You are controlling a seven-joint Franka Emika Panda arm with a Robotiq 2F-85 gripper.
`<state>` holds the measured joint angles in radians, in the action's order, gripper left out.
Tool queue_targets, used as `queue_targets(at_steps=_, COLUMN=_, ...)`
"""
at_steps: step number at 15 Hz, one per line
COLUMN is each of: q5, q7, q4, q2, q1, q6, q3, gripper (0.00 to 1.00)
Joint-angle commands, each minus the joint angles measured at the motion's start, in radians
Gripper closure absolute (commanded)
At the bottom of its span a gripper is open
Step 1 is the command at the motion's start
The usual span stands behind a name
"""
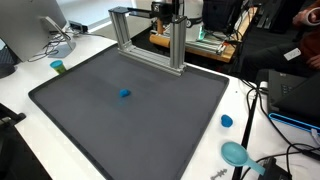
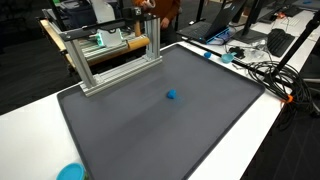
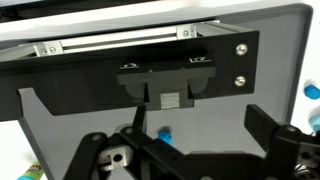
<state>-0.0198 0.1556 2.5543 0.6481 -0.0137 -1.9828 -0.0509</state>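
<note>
A small blue object [image 1: 125, 94] lies near the middle of a dark grey mat [image 1: 90, 125] and shows in both exterior views [image 2: 171, 96]. In the wrist view it [image 3: 165, 132] lies on the mat [image 3: 215, 120] just inside my left finger. My gripper [image 3: 198, 115] is open and empty, well above the mat, with its fingers spread wide. I do not see the gripper clearly in either exterior view. An aluminium frame [image 1: 150, 40] stands at the mat's far edge [image 2: 110, 55].
A blue-topped green object [image 1: 58, 67], a small blue cap [image 1: 227, 121] and a teal round object [image 1: 236, 153] sit on the white table [image 1: 25, 95] off the mat. Cables [image 2: 265, 72] lie beside the mat. Equipment and a person are behind the frame.
</note>
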Motion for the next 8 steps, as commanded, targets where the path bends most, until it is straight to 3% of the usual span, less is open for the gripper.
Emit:
queue_targets(at_steps=1, q5=0.026, q7=0.015, q4=0.019, q2=-0.001, q1=-0.018, q6=0.001, q3=-0.007, gripper=0.00)
queue_targets(at_steps=8, q5=0.028, q7=-0.018, q4=0.076, q2=0.000, q1=-0.031, q6=-0.050, q3=0.012, gripper=0.00)
